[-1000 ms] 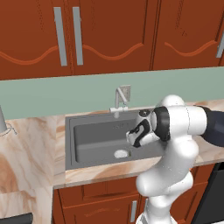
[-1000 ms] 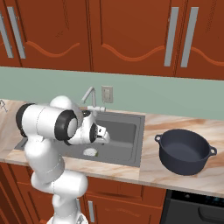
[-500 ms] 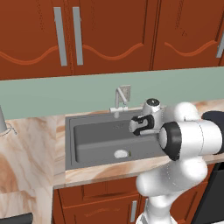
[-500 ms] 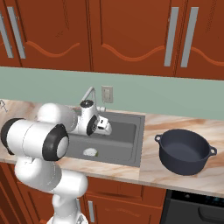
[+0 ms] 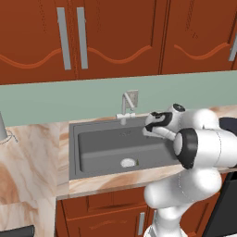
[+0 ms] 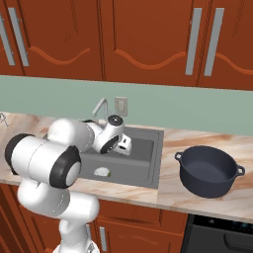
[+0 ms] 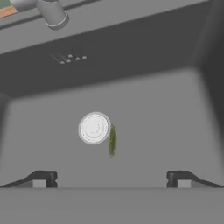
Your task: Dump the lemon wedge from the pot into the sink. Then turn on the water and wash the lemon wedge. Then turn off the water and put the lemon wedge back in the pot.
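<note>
The lemon wedge [image 7: 112, 140], a thin yellowish-green sliver, lies on the sink floor touching the right side of the round silver-white drain [image 7: 94, 127]. From the left base it is a speck [image 5: 137, 162] beside the drain [image 5: 127, 162]. My gripper [image 7: 111, 180] hangs over the right half of the sink [image 5: 92, 146], well above the wedge. It is open and holds nothing. Its hand [image 5: 150, 127] sits just right of the faucet [image 5: 126, 105]. The dark navy pot [image 6: 207, 170] stands upright on the counter right of the sink [image 6: 143, 160]. No water runs from the faucet spout [image 7: 51, 12].
Marble counter [image 5: 28, 152] runs left of the sink, and a green backsplash [image 6: 173, 111] lies under the wooden cabinets. My white arm [image 6: 44, 163] crowds the sink's front edge. A dark oven front [image 6: 222, 234] sits below the pot.
My hand has lifted and moved back toward the faucet, over the sink's right half. The elbow has swung round in front of the counter. The wedge and the pot have stayed put.
</note>
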{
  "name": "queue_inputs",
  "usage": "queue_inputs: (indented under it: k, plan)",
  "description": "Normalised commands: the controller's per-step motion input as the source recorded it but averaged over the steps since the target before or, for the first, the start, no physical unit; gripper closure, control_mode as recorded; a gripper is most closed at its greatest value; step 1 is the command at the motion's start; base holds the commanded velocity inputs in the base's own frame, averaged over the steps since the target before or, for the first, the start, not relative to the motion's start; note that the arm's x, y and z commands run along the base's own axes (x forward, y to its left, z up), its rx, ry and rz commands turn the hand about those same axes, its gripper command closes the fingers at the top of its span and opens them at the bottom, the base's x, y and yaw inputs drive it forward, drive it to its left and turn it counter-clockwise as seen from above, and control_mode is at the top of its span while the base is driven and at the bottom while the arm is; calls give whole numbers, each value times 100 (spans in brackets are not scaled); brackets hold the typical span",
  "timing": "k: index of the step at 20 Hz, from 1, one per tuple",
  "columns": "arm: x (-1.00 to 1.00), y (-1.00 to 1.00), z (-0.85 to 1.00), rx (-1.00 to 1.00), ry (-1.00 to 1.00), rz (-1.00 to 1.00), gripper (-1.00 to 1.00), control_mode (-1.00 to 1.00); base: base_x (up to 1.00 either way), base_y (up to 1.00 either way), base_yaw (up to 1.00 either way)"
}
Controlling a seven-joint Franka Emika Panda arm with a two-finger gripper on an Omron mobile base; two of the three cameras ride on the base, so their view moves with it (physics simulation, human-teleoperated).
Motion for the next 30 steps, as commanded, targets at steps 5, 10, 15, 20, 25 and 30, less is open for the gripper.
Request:
queue_inputs:
  k: [5,10,15,20,25,30]
  plan:
    - [0,0,8,13,-2,0,-100,-100,0,0,0]
    - [-3,0,32,13,-7,0,-100,-100,0,0,0]
    - [-1,0,54,14,-6,0,-100,-100,0,0,0]
    - [-6,0,56,9,-10,0,-100,-100,0,0,0]
    - [0,15,8,2,-6,0,-100,-100,0,0,0]
    - [1,2,0,0,-6,0,-100,-100,0,0,0]
